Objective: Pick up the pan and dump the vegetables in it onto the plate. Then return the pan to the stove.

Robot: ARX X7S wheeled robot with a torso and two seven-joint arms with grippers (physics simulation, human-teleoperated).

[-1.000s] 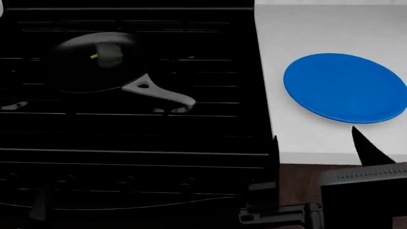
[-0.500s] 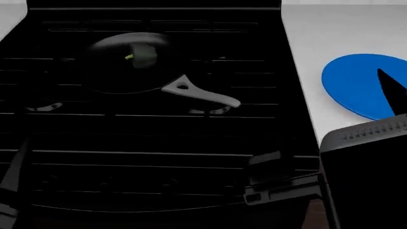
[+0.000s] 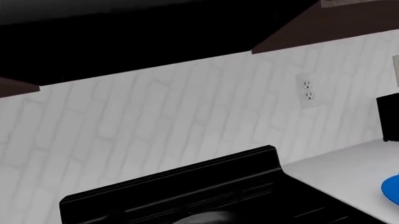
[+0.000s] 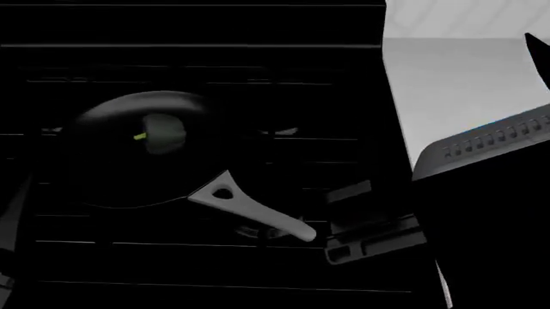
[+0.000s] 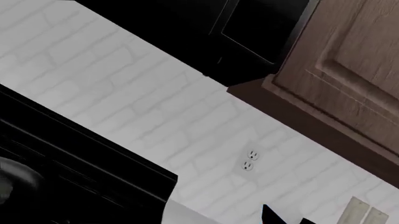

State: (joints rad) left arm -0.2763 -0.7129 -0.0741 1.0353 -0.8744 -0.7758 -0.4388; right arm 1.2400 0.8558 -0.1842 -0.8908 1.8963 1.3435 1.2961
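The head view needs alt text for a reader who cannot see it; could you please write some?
A round black frying pan with a light grey metal handle sits on a large black gas stove, holding a small grey-green bell pepper. At the right, a dark robot arm covers part of the white countertop.

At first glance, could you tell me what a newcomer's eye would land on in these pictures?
Probably the pan's light grey handle, the brightest shape on the black stove, pointing toward the camera. Next, the small bell pepper with its yellow-green stem, sitting inside the pan. In the left wrist view, a sliver of the blue plate shows on the white counter.
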